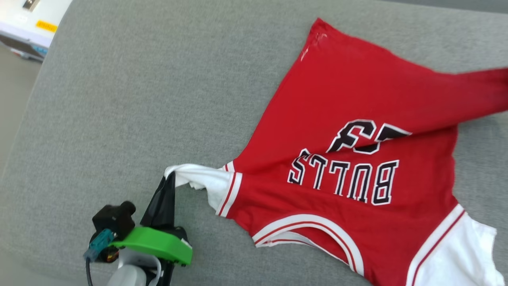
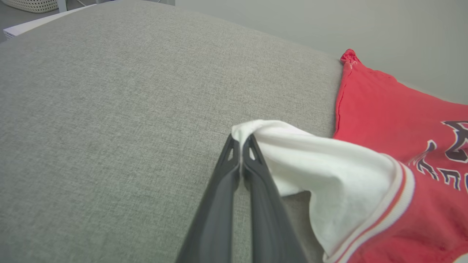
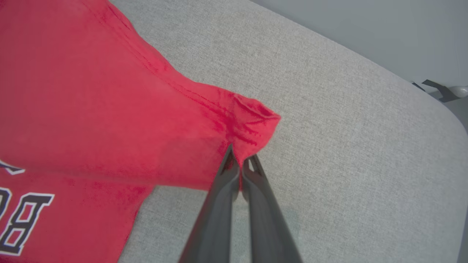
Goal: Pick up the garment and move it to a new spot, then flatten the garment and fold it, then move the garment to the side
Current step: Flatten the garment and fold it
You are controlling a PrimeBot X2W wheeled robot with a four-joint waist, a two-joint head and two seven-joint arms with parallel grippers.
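The garment [image 1: 349,131], a red jersey with white sleeves, striped trim and black lettering, lies spread on the grey cushion [image 1: 139,99], its print upside down to me. My left gripper [image 1: 170,176] is shut on the tip of one white sleeve [image 2: 310,160], stretching it out to the left. In the left wrist view that gripper [image 2: 241,140] pinches the sleeve's folded edge. My right gripper [image 3: 240,160] is shut on a bunched red corner [image 3: 252,124] of the garment's hem, lifted slightly off the cushion.
The grey cushion's rounded far edge [image 3: 420,87] drops off toward a pale wall. A white device with a yellow label [image 1: 27,24] stands beyond the cushion's top left corner. Open cushion surface stretches left of the garment.
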